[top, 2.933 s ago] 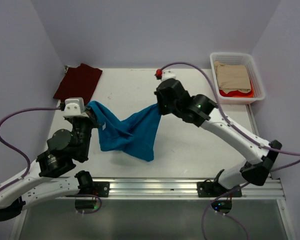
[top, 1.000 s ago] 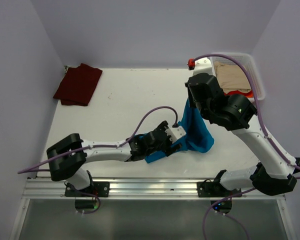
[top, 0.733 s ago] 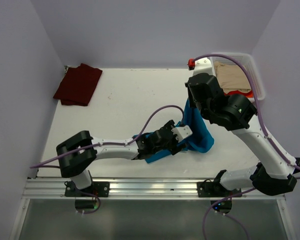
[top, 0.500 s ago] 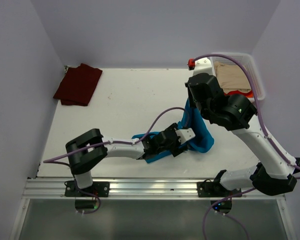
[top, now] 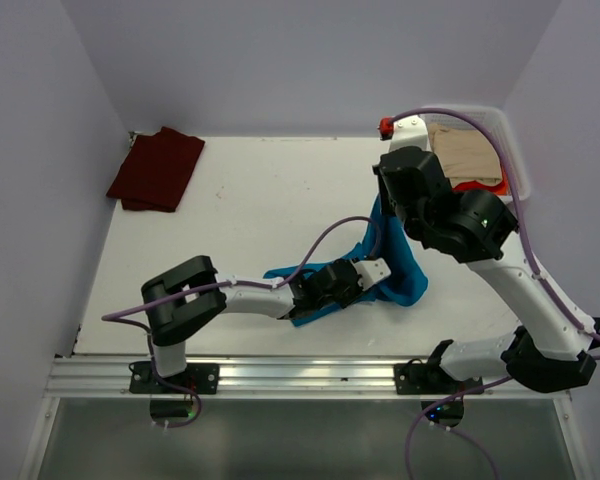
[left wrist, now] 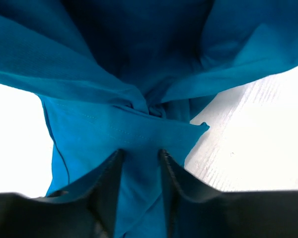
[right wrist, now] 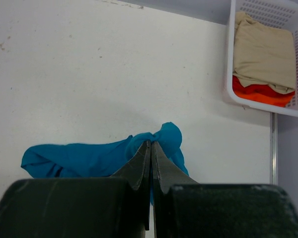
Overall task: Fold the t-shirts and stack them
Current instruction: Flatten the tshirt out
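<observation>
Right gripper (right wrist: 150, 144) pinched tight on a bunched peak of the teal t-shirt (top: 405, 278), cloth draping down to the worktop (top: 250, 215). Left gripper (left wrist: 140, 152) straddles a lower fold; clamped or not, can't tell. Maroon t-shirt (top: 158, 167) lies folded in the far-left corner.

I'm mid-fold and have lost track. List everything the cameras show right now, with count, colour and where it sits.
teal t-shirt: 1, bright teal-blue, bunched on the table right of centre, top lifted
maroon t-shirt: 1, dark maroon, folded flat, far left corner
basket: 1, white, far right corner
beige cloth: 1, beige, on top in the basket
orange cloth: 1, orange-red, under the beige cloth
table: 1, white
cables: 2, purple, one along each arm
left gripper: 1, black, fingers either side of a teal t-shirt fold; grip unclear
right gripper: 1, black, shut on the teal t-shirt's raised top
</observation>
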Action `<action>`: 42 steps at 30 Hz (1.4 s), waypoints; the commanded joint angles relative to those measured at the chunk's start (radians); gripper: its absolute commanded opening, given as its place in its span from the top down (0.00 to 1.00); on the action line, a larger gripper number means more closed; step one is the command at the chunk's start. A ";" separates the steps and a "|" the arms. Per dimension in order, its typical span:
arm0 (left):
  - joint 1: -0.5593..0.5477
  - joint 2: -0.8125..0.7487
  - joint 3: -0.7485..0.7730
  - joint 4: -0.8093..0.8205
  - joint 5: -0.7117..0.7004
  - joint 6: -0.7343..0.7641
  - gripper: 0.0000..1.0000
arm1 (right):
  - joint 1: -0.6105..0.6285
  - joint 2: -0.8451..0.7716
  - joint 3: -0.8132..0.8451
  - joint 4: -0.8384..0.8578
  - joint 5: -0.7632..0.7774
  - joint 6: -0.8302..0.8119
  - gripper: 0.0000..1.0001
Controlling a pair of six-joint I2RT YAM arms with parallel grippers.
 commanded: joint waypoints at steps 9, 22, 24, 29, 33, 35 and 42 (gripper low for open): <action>0.005 -0.005 0.032 0.034 -0.030 -0.018 0.81 | -0.005 -0.053 -0.017 0.013 0.037 0.007 1.00; 0.005 -0.383 0.130 -0.326 -0.338 0.061 1.00 | -0.033 -0.086 -0.054 0.008 0.070 0.001 1.00; 0.005 -0.451 0.147 -0.393 -0.407 0.081 1.00 | -0.039 -0.088 -0.065 0.013 0.067 0.001 1.00; 0.005 -0.557 0.167 -0.478 -0.577 0.107 1.00 | -0.056 -0.093 -0.078 0.022 0.066 0.002 1.00; 0.008 -0.635 0.189 -0.553 -0.752 0.107 1.00 | -0.077 -0.097 -0.077 0.022 0.106 0.002 1.00; 0.010 -0.658 0.212 -0.573 -0.890 0.106 1.00 | -0.088 -0.108 -0.074 0.024 0.126 0.001 1.00; 0.016 -0.874 0.264 -0.433 -1.105 0.248 1.00 | -0.117 -0.165 -0.065 0.062 0.227 -0.021 1.00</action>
